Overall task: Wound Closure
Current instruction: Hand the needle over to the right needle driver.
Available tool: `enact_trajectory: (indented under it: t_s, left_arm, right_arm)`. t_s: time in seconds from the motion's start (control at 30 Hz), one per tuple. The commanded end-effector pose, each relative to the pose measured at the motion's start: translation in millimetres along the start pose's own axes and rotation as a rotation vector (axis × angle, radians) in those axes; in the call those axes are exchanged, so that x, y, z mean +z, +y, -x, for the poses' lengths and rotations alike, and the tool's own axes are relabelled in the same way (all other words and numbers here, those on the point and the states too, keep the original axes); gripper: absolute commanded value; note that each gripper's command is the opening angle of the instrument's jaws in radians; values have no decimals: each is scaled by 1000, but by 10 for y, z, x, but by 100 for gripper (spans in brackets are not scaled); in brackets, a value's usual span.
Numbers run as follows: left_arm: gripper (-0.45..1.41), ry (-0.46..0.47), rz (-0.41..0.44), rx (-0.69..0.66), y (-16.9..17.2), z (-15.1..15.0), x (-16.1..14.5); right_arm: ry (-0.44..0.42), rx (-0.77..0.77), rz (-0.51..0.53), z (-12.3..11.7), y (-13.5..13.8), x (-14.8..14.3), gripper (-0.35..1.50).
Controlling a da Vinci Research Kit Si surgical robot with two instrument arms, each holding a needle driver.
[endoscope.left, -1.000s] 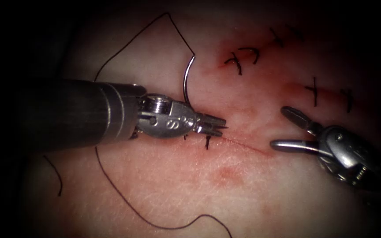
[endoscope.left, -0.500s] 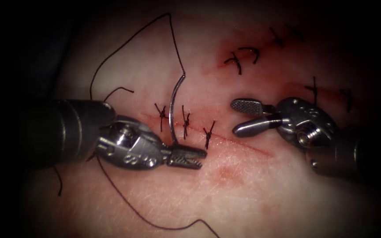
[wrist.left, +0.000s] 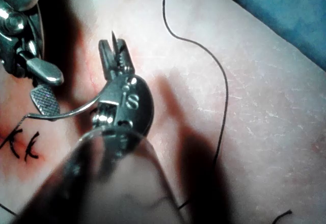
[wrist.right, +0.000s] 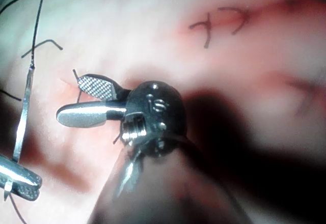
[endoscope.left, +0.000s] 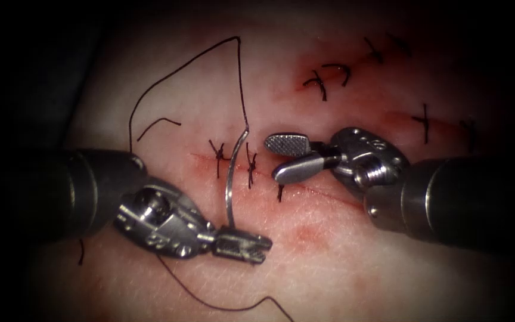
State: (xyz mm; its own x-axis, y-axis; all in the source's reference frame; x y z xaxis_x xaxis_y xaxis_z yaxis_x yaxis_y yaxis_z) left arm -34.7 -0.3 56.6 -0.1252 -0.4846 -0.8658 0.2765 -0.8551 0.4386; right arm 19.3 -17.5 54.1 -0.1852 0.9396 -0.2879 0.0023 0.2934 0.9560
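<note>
My left tool (endoscope.left: pixel 266 249) is shut on the curved needle (endoscope.left: pixel 231 179) close to its pointed end, whose tip pokes out past the jaws of the left tool (wrist.left: pixel 114 45). The needle stands free above the tissue (endoscope.left: pixel 329 262), over the stitched left part of the cut (endoscope.left: pixel 329 195). Black thread (endoscope.left: pixel 180 62) runs up from the needle's rear end and loops off to the left. My right tool (endoscope.left: pixel 271 159) is open and holds nothing, its jaws just right of the needle's rear end. In the right wrist view the right tool (wrist.right: pixel 71 99) stands open beside the needle (wrist.right: pixel 23 117).
Three knotted stitches (endoscope.left: pixel 250 164) cross the cut's left part; its right part lies unstitched, with red fluid along it. Two other stitched cuts (endoscope.left: pixel 323 77) lie at the upper right. A loose thread end (endoscope.left: pixel 159 124) lies left of the needle. Blue drape (wrist.left: pixel 285 10) borders the tissue.
My left tool has carried the needle down and left, away from the cut line. The right tool has swung in from the right, still open, up to the needle's rear end.
</note>
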Motion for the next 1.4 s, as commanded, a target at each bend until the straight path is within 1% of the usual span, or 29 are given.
enact_trajectory:
  t_s: [0.03,0.27,0.47,0.7,0.77,0.93,1.07,1.13,1.33,1.4]
  left_arm:
    - [-45,6,-4,3,1,3,6]
    - [-45,31,-16,10,-2,4,4]
    - [-45,39,-27,10,-6,7,4]
    - [-45,40,-27,11,-6,7,6]
    - [-45,41,-30,11,-5,6,6]
    - [-45,41,-33,12,-5,6,6]
    - [-45,41,-36,13,-5,4,7]
    - [-45,41,-36,14,-5,4,7]
    - [-45,41,-37,15,-4,4,8]
    - [-45,41,-37,15,-4,4,8]
  right_arm:
    - [5,12,-11,7,5,14,115]
    - [46,46,-61,11,-1,28,115]
    - [48,58,-68,13,-8,38,118]
    - [46,59,-87,16,-16,51,109]
    - [45,60,-90,17,-17,55,109]
    - [48,59,-91,17,-15,60,106]
    - [50,59,-89,17,-14,59,93]
    - [50,59,-89,17,-14,59,89]
    - [62,63,-84,15,-15,59,68]
    - [62,64,-84,13,-15,59,66]
